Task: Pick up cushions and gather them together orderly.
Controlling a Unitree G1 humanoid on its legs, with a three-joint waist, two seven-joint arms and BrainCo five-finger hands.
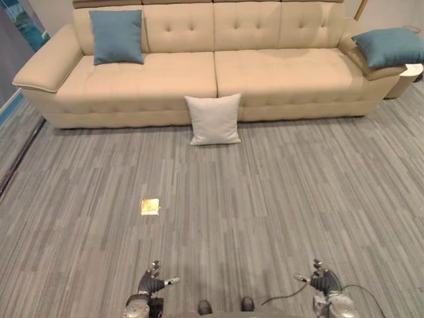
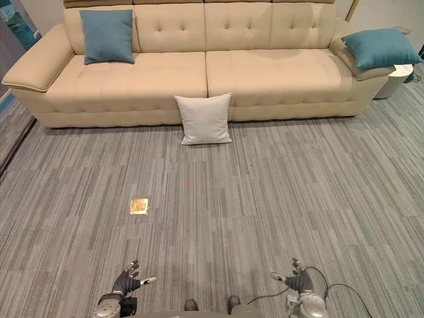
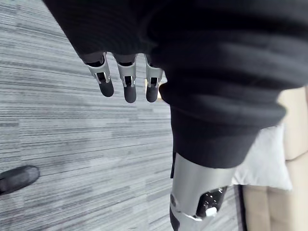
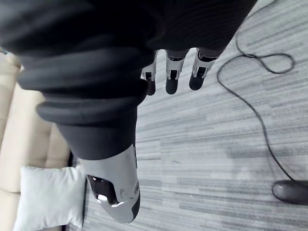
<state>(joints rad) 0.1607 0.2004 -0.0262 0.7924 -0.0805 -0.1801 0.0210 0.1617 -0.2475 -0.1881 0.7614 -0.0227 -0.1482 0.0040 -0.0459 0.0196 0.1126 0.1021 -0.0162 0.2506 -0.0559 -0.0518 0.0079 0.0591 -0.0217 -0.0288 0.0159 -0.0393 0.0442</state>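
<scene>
A white cushion [image 1: 213, 118] stands on the floor, leaning against the front of the beige sofa [image 1: 265, 79] near its middle. A teal cushion [image 1: 117, 37] leans upright on the sofa's left seat against the backrest. Another teal cushion [image 1: 391, 46] lies on the sofa's right armrest. My left hand [image 1: 151, 285] hangs low at the near edge of the floor, fingers [image 3: 126, 83] straight and holding nothing. My right hand [image 1: 322, 281] hangs likewise at the lower right, fingers [image 4: 173, 77] straight and empty. Both hands are far from every cushion.
Grey striped carpet [image 1: 265, 199] stretches wide between me and the sofa. A small brass floor plate [image 1: 150, 207] sits flush in it left of centre. A pale side table [image 1: 405, 78] stands past the sofa's right end.
</scene>
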